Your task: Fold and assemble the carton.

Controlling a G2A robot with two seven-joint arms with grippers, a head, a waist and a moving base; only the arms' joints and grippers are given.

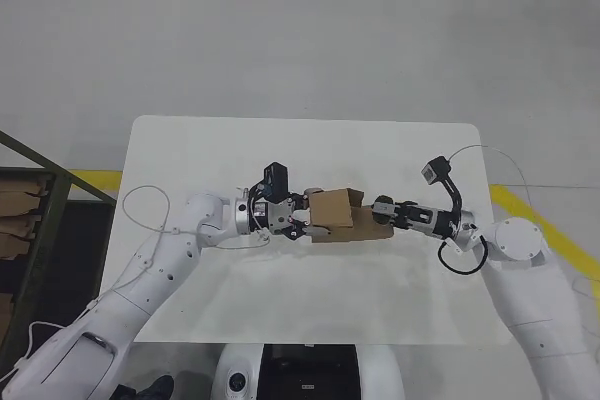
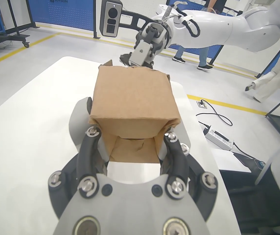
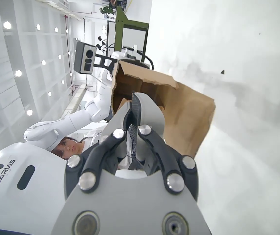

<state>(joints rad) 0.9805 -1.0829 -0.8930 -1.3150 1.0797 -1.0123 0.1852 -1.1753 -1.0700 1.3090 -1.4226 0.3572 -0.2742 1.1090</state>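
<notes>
In the top view the carton (image 1: pixel 335 210) is held near the middle of the white table (image 1: pixel 230 150), caught between the two arms. The left end effector (image 1: pixel 292 218) is at one end of it and the right end effector (image 1: pixel 378 210) is at the other.

In the left wrist view the left arm's fingers (image 2: pixel 81 113) are spread wide and press on opposite side walls of the carton's near end, so this arm holds the body. The near-end flaps are folded partly inward and the end is not yet closed.

In the right wrist view the right arm's fingers (image 3: pixel 147 108) lie almost flat together at the carton's open far mouth, beside a torn-edged flap (image 3: pixel 152 78). They are shut, and no card is seen between the pads.

The step in hand looks like working the far-end flaps. To do it well, the left grip should stay firm and square so the walls do not skew. The right arm should turn the flap along its crease, not pull outward, because the torn card could rip further. The body should stay steady, well above the table.
</notes>
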